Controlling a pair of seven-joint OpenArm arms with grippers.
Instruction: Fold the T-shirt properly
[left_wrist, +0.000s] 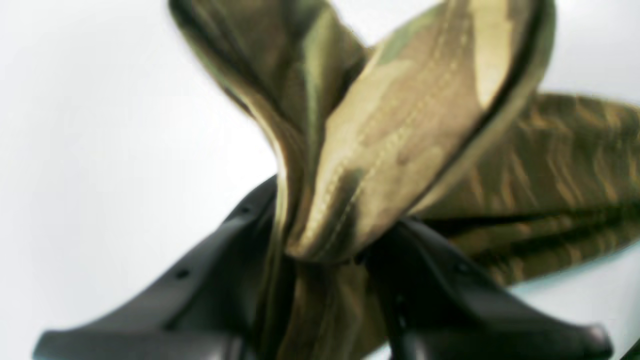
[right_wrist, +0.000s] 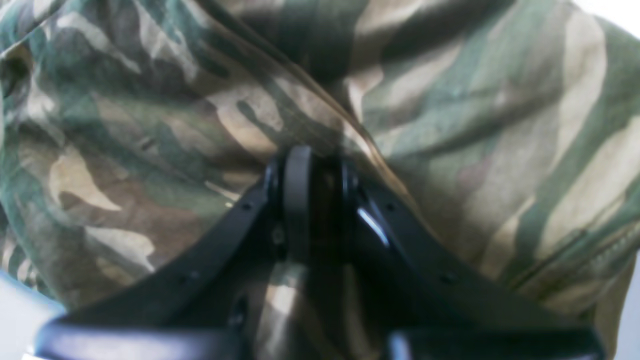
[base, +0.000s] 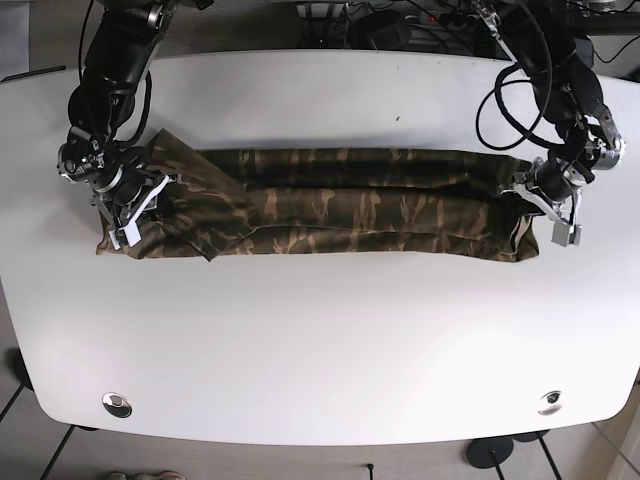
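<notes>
The camouflage T-shirt (base: 340, 205) lies as a long band across the frame's middle on the white table (base: 320, 340). The left gripper (left_wrist: 325, 250) pinches its right end. The right gripper (right_wrist: 312, 170) is pressed together on its left end.

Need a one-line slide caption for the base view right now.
Both arms hold a camouflage T-shirt stretched into a long band across the white table, the left gripper and right gripper each pinching one end.
</notes>
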